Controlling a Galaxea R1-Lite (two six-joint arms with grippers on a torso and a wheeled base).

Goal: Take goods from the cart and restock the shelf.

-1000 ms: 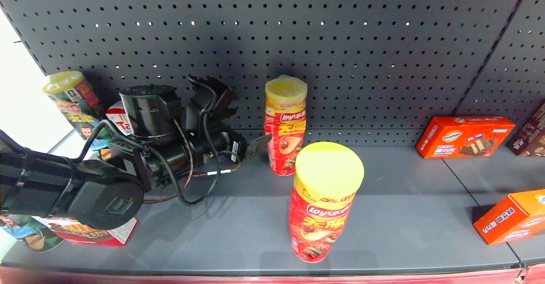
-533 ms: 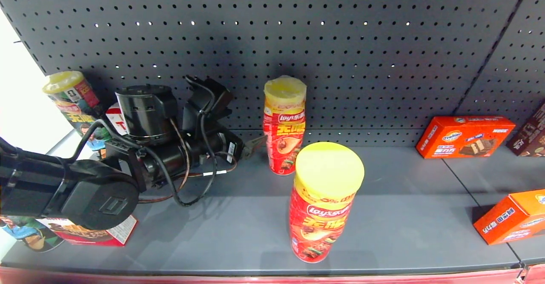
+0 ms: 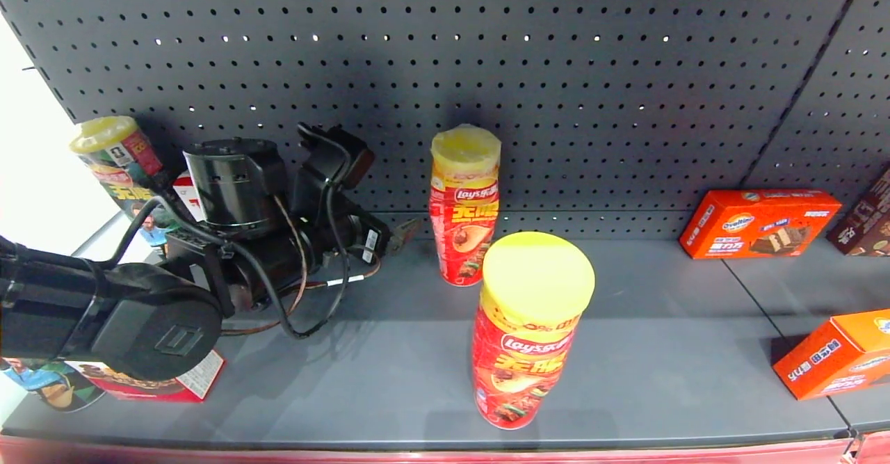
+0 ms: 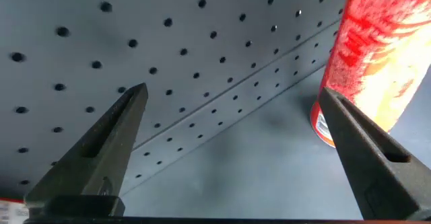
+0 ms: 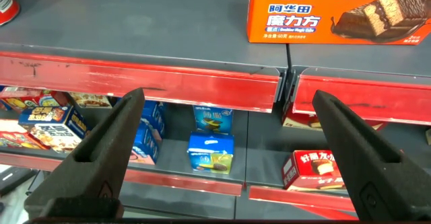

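Red cylindrical chip can with yellow plastic lid (image 3: 464, 206) stands upright at frame centre, near the grey pegboard (image 3: 445, 67). Left gripper (image 3: 405, 232), spread wide and empty, sits just left of it. Likely light, stiff, smooth-walled, tippy: best grasped mid-body.

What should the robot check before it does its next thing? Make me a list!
1. The left end effector is open and holds nothing: ok.
2. The left end effector is clear of the rear tall red chip can with a yellow lid, with a gap between them: ok.
3. The rear can stands upright on the grey metal shelf: ok.
4. The front tall red chip can with a yellow lid stands upright near the shelf's front edge: ok.
5. The right end effector is open and empty, below the shelf edge where the orange cardboard box sits: ok.
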